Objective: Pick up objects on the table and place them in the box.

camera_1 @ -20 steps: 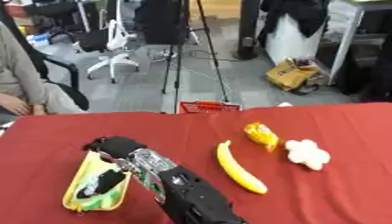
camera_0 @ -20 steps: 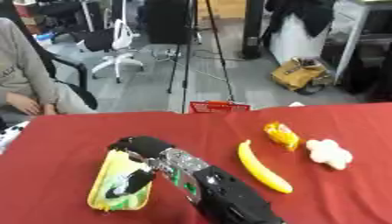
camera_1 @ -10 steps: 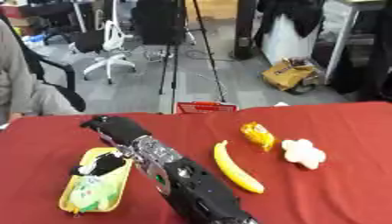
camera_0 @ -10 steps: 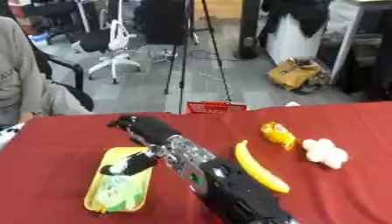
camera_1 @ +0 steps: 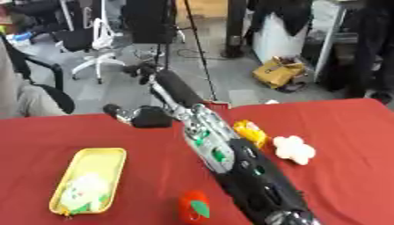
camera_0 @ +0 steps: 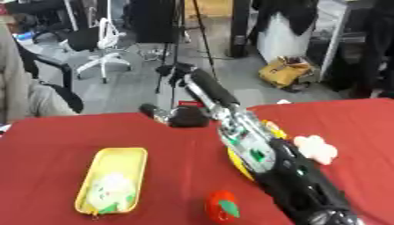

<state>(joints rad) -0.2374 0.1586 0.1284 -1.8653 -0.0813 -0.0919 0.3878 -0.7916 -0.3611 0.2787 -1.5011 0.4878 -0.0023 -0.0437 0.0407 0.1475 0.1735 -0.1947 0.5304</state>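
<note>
A red-covered table (camera_0: 69, 132) fills the lower half of the scene, with an office floor, chairs and a tripod behind its far edge.

One black and silver robot arm (camera_1: 231, 167) rises from the near right corner of the table and stretches diagonally up toward the far edge, well above the cloth. It comes in from the right side, so it reads as the right arm. Its right hand (camera_0: 173, 116) sits at the end of the arm, over the far middle of the table. The hand is blurred; it looks like a dark rounded shape with something stubby sticking out to the left, and I cannot tell whether its fingers are curled or straight, or whether it holds anything.

A yellow tray (camera_1: 86, 179) with a white and green item in it lies flat near the left near part of the table, its long side running toward the far edge. It is well apart from the arm.

A banana (camera_0: 237, 165) lies under the arm, only a yellow sliver showing at the arm's left side.

A white flower-shaped object (camera_1: 293, 149) lies on the right part of the table, just beside the arm.

A small yellow and orange object (camera_1: 250, 132) lies between the white one and the arm, closer to the far edge.

A red apple-like object (camera_1: 195, 206) with a green patch stands near the near edge, just left of the arm.
</note>
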